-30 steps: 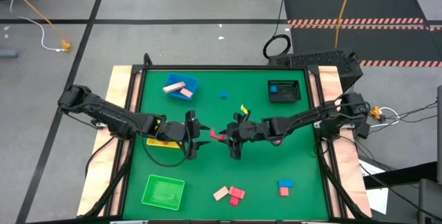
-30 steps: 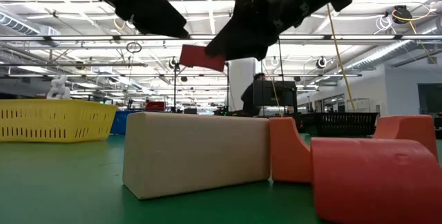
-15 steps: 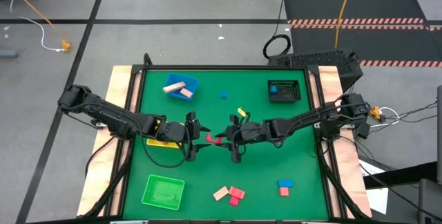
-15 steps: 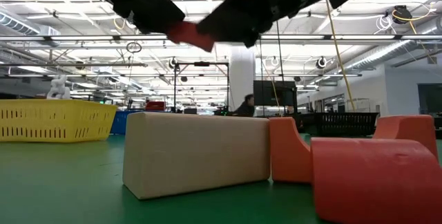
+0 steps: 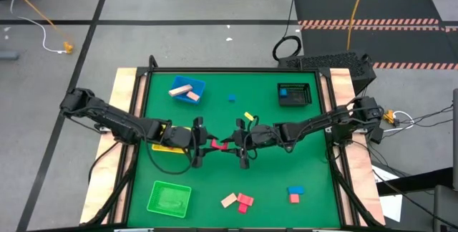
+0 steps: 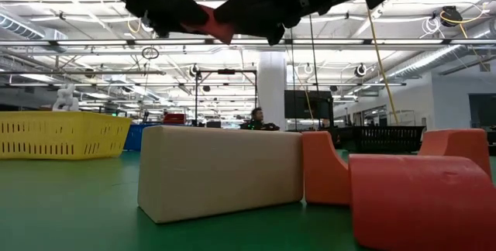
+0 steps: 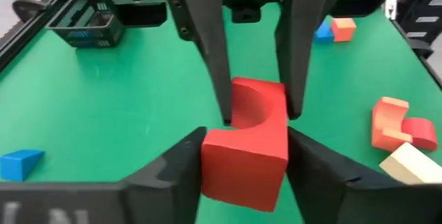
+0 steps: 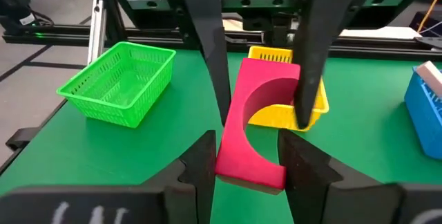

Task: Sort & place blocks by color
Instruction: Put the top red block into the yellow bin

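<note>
- Red block [image 5: 217,145] with an arched cutout hangs mid-air over the centre of the green table [image 5: 272,189], between the two grippers, which meet head-on.
- Right gripper [image 8: 245,158] is clamped on one end of the block; left gripper [image 7: 242,158] has its fingers around the other end, touching or all but touching, so it looks like a handover.
- Both wrist views show the other arm's fingers straddling the far end of the block.
- Key relation: the block's long axis runs along the line between the arms; both equally near, each holding an end.
- Yellow tray [image 5: 166,146] sits just beside the left gripper, on the left arm's side; green tray [image 5: 169,197] and blue tray [image 5: 187,89] are further off on that same side.
- Judgement: once the left grip is firm, the right has to let go.
- Pink, tan and blue blocks lie loose near the table's front edge.
- No readable writing or brands.
</note>
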